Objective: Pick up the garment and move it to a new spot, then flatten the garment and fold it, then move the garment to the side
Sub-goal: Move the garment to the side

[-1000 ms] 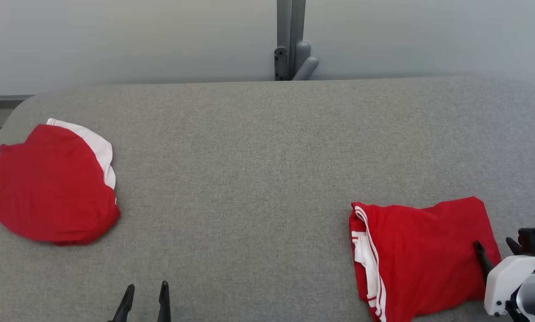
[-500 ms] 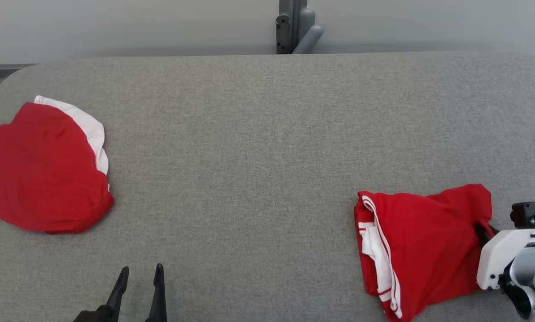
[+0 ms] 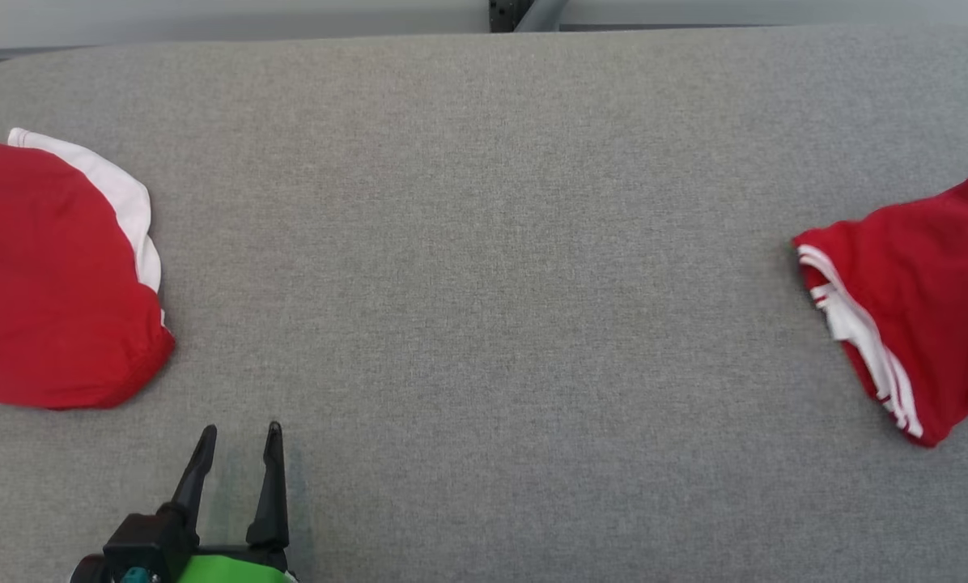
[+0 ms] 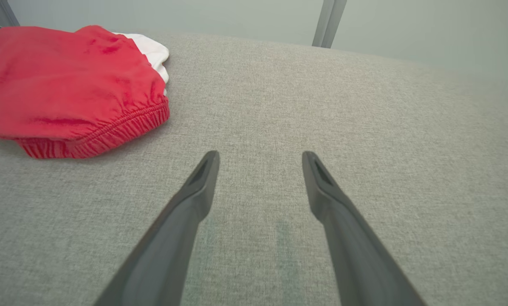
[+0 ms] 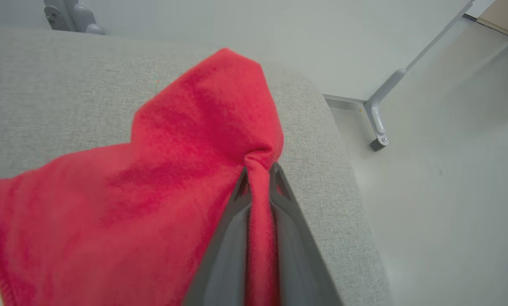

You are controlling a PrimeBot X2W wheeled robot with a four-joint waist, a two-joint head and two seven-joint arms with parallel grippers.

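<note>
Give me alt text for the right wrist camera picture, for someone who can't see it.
The right gripper is shut on a pinched fold of a red garment, which spreads across the grey padded table near its rounded corner. Past the table's edge are a pale floor and a metal frame leg.

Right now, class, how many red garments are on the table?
2: the left garment bunched at the table's left end; the right garment at its right end, pinched by the right gripper. None looks hidden.
</note>
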